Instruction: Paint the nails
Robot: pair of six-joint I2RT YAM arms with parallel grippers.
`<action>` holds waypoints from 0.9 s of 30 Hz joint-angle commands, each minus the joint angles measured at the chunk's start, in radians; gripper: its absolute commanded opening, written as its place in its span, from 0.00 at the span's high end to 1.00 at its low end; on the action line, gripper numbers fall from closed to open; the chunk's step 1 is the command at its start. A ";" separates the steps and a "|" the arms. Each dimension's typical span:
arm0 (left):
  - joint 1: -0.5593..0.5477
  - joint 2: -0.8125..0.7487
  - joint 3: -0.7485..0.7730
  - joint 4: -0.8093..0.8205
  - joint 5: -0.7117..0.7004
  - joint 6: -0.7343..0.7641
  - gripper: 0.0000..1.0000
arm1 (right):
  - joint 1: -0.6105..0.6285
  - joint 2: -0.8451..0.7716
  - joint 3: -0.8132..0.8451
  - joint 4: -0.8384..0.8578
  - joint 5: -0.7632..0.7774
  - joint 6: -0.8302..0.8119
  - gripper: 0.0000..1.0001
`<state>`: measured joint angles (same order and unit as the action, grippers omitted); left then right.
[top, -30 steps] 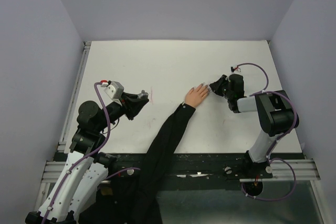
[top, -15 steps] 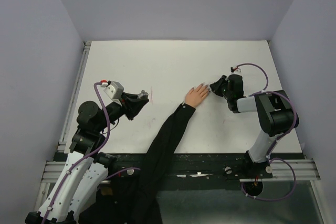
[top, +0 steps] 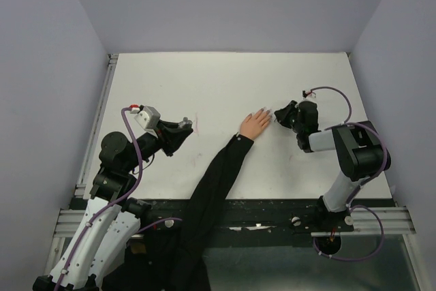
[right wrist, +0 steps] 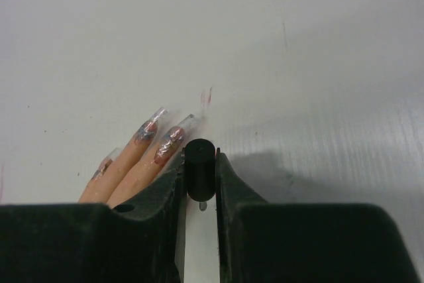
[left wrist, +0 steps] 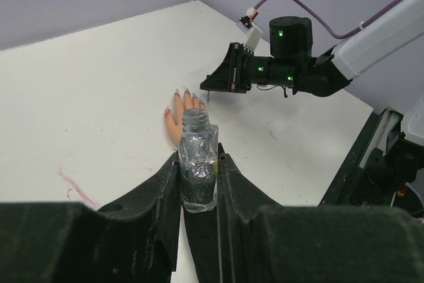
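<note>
A pale peach fake hand [top: 255,124] with a long black sleeve [top: 218,175] lies mid-table, fingers pointing right. Its long nails [right wrist: 169,142] show patchy glittery pink-grey colour in the right wrist view. My right gripper [top: 277,115] is shut on a black brush cap [right wrist: 199,167], just right of the fingertips, low over the table; the brush tip is hidden below the cap. My left gripper [top: 182,127] is shut on an open clear bottle of glittery polish [left wrist: 197,164], held upright well left of the hand [left wrist: 180,116].
White table [top: 225,80] with raised edges and pale lavender-grey walls on three sides. A faint pink streak [top: 197,122] marks the table near the left gripper. The sleeve runs down over the table's near edge between the two arm bases.
My right gripper has shifted slightly toward the near right, staying by the fingertips. The left arm and the bottle have not moved.
</note>
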<state>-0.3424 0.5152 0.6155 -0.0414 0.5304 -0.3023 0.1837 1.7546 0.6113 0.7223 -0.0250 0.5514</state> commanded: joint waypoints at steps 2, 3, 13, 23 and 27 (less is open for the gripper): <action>-0.004 -0.012 0.032 0.026 -0.001 0.009 1.00 | -0.026 -0.046 -0.084 0.201 -0.107 0.007 0.99; -0.004 -0.011 0.032 0.026 -0.001 0.009 1.00 | -0.033 -0.044 -0.094 0.228 -0.133 0.008 0.99; -0.006 -0.007 0.032 0.025 -0.003 0.009 1.00 | -0.044 -0.007 -0.078 0.270 -0.254 -0.010 0.99; -0.006 -0.004 0.032 0.023 -0.001 0.009 1.00 | -0.046 0.020 -0.010 0.161 -0.213 -0.010 0.99; -0.006 -0.006 0.032 0.023 -0.001 0.009 1.00 | -0.046 0.026 0.007 0.124 -0.205 -0.008 0.99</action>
<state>-0.3424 0.5152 0.6155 -0.0414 0.5301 -0.3023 0.1421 1.7599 0.5919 0.8959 -0.2523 0.5529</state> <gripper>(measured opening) 0.316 0.244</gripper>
